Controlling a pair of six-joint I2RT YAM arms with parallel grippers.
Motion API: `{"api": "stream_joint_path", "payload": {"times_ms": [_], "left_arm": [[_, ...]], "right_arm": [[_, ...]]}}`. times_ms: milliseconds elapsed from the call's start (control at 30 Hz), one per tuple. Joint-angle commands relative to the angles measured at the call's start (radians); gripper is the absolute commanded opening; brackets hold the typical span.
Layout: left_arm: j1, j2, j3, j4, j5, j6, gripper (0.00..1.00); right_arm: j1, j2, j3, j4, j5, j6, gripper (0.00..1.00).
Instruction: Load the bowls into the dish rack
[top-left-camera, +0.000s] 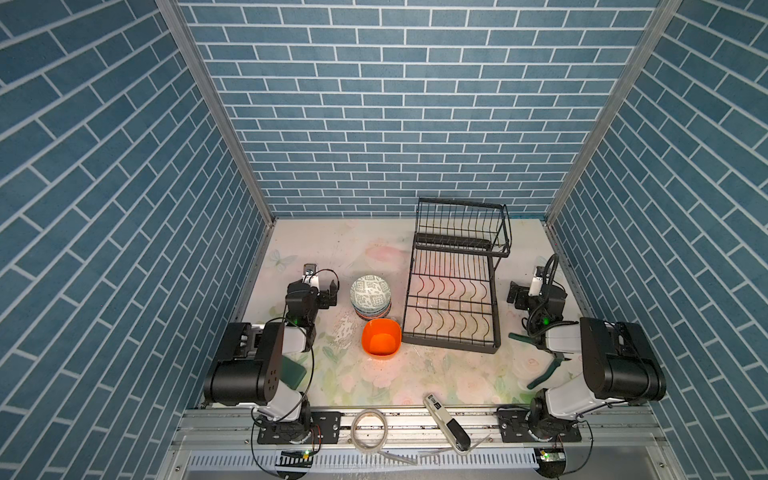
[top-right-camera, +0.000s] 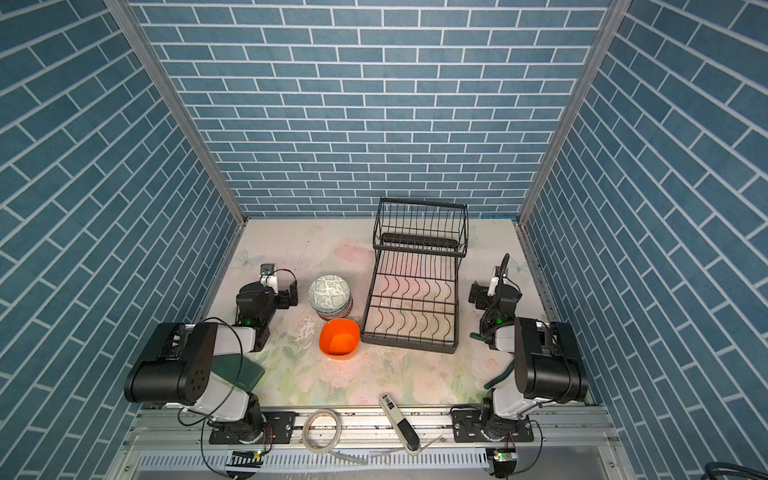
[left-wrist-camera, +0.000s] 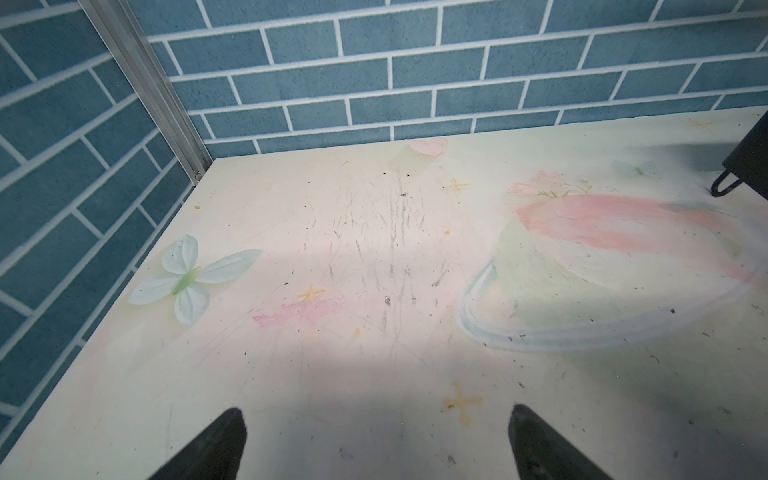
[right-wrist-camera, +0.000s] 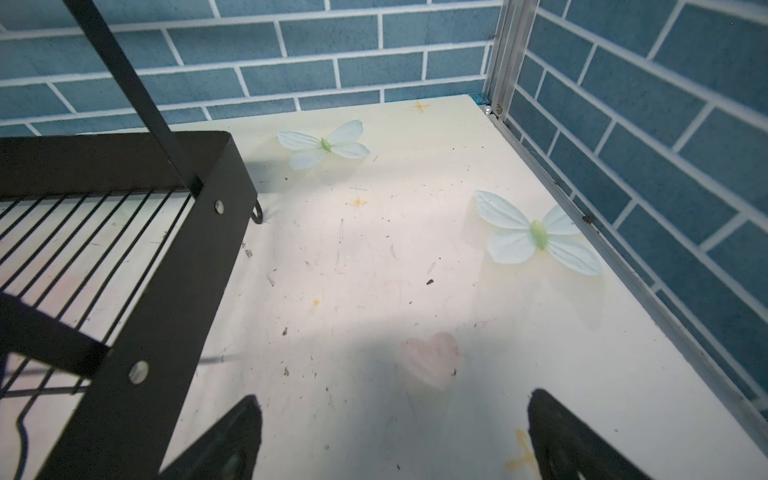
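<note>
Bowls (top-left-camera: 370, 293) stood stacked at centre frame in a top view, just left of the dish rack (top-left-camera: 453, 241); left gripper (left-wrist-camera: 378, 411) and right gripper (right-wrist-camera: 397, 397) hung with fingers spread.

Matt black metal wire dish rack (top-left-camera: 453, 299), glossy orange plastic bowl (top-left-camera: 380, 337), glazed ceramic bowls (top-left-camera: 370, 297), scuffed printed tabletop (top-left-camera: 415, 374)

Lower stacked bowls (top-left-camera: 370, 312) show only their rims.
</note>
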Motion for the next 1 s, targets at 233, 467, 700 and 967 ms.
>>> {"api": "stream_joint_path", "payload": {"times_ms": [233,467,700,967], "left_arm": [[0.005,0.001,0.016,-0.009,-0.002,0.006,1.0],[0.004,0.001,0.017,-0.009,-0.001,0.006,1.0],[0.005,-0.022,-0.008,0.019,0.01,0.009,1.0],[0.005,-0.242,0.054,-0.273,-0.048,-0.027,1.0]], "right_arm": [[0.003,0.001,0.024,-0.002,-0.005,-0.017,0.99],[0.004,0.002,0.025,-0.006,-0.007,-0.017,0.99],[0.005,-0.047,0.018,-0.031,-0.02,-0.025,0.99],[0.005,-0.302,0.089,-0.417,0.08,0.1,0.99]]}}
